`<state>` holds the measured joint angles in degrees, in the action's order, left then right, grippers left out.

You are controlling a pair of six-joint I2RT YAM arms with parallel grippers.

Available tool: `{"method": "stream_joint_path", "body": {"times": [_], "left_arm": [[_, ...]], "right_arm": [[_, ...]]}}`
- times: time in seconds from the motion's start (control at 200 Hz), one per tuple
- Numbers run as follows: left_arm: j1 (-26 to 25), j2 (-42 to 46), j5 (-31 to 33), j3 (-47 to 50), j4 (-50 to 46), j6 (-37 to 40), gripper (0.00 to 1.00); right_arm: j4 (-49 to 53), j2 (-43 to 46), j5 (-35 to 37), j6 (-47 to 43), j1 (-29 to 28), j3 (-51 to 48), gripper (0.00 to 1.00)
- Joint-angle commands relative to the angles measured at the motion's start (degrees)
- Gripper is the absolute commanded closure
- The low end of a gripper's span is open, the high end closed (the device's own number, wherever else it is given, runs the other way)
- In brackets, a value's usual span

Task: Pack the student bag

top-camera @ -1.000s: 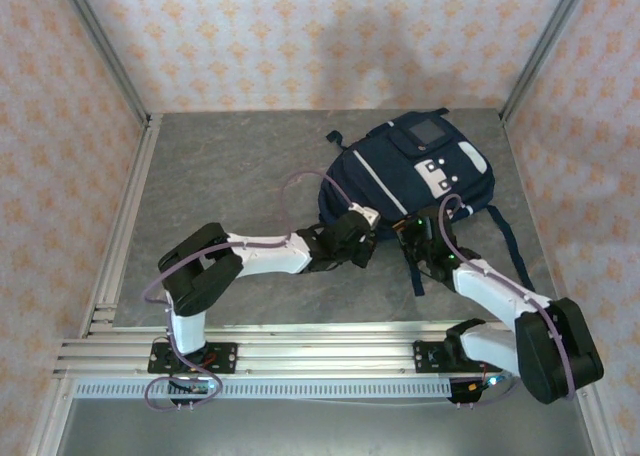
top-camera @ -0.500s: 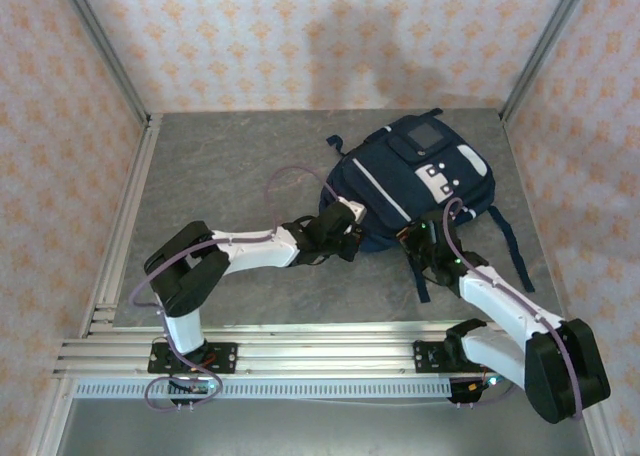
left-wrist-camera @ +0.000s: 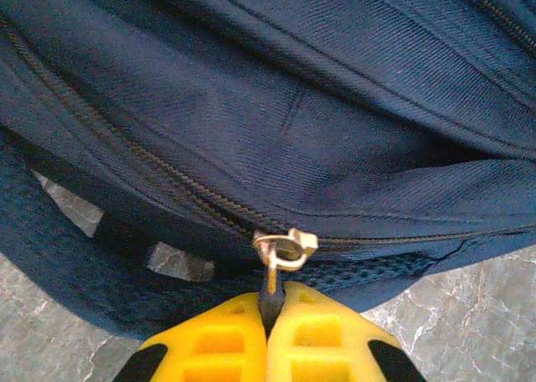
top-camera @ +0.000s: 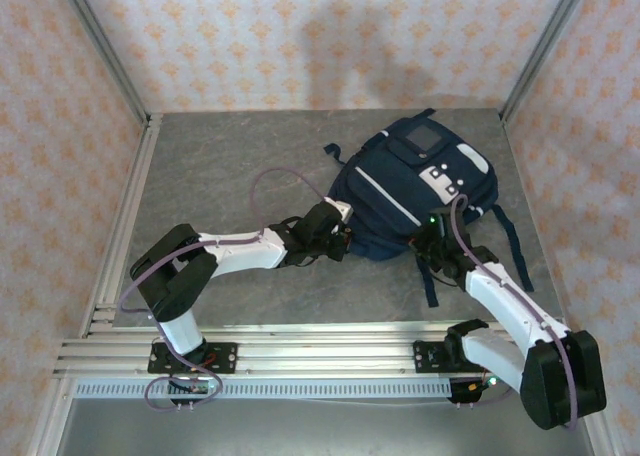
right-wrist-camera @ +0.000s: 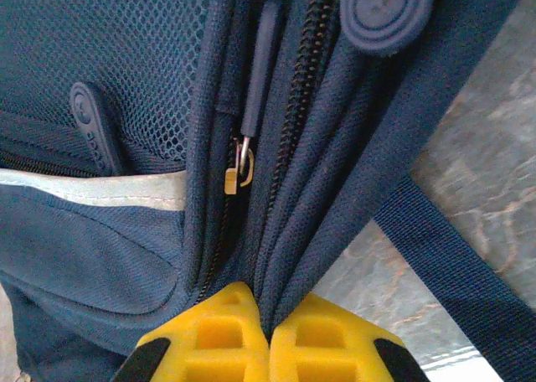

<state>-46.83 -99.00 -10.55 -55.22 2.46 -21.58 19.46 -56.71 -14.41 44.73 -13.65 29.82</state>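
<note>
The student bag (top-camera: 415, 191), a navy-blue backpack with white trim and a grey patch, lies on the grey table at the back right. At its near-left edge my left gripper (top-camera: 341, 232) is shut on the dark pull tab of a zipper; the metal slider (left-wrist-camera: 286, 250) sits just beyond the yellow fingertips (left-wrist-camera: 219, 332). My right gripper (top-camera: 432, 238) is shut on a fold of the bag's navy fabric (right-wrist-camera: 335, 147) at the near-right edge. Another zipper slider (right-wrist-camera: 238, 174) and its rubber pull (right-wrist-camera: 260, 59) show above the right fingers.
A dark shoulder strap (top-camera: 513, 246) trails over the table right of the bag, and another strap (top-camera: 430, 281) lies beside my right arm. Metal rails (top-camera: 125, 226) run along the table's left side and near edge. Patterned walls close in the back and sides.
My left gripper has moved left along the bag's edge with the zipper pull. The right gripper has shifted right. The bag has turned a little.
</note>
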Motion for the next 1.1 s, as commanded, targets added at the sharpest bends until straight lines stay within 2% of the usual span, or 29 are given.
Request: {"method": "stream_joint_path", "body": {"times": [0.0,0.105,0.21,0.275,0.4,0.485,0.646,0.836,0.986,1.096], "left_arm": [[1.68,-0.93,2.42,0.24,-1.24,-1.66,1.0],[0.1,-3.51,1.74,-2.29,-1.49,-1.78,1.0],[-2.35,-5.55,0.93,-4.46,-0.8,-1.8,1.0],[-3.65,-6.19,0.63,-5.27,-0.12,-1.71,1.0],[-4.85,-6.38,-0.06,-5.38,0.86,-1.62,1.0],[-5.07,-5.87,-0.52,-4.78,1.82,-1.71,1.0],[-5.22,-4.68,-0.62,-4.09,2.2,-1.71,1.0],[-5.63,-3.49,-0.53,-3.33,2.37,-1.84,1.0],[-5.73,-3.13,-0.45,-2.93,2.55,-2.06,1.0],[-5.73,-3.12,-0.11,-3.26,2.25,-1.97,1.0]], "right_arm": [[7.35,-0.63,8.97,-6.53,3.68,4.21,0.92],[10.77,-2.29,12.46,-8.25,5.08,7.28,0.84],[13.12,-1.01,8.82,-5.08,4.98,9.14,0.57],[13.4,1.38,4.55,0.46,4.71,8.55,0.49],[14.22,5.79,0.78,13.04,0.84,7.02,0.52],[14.97,7.28,2.48,21.33,-4.13,6.56,0.55],[1.46,4.55,1.5,35.07,-11.92,1.18,0.56],[-7.82,-5.07,3.53,38.39,-15.89,2.55,0.47],[-9.35,-9.3,7.64,38.15,-16.81,4.58,0.47],[-8.31,-12.65,10.19,38.95,-17.59,5.24,0.5]]}}
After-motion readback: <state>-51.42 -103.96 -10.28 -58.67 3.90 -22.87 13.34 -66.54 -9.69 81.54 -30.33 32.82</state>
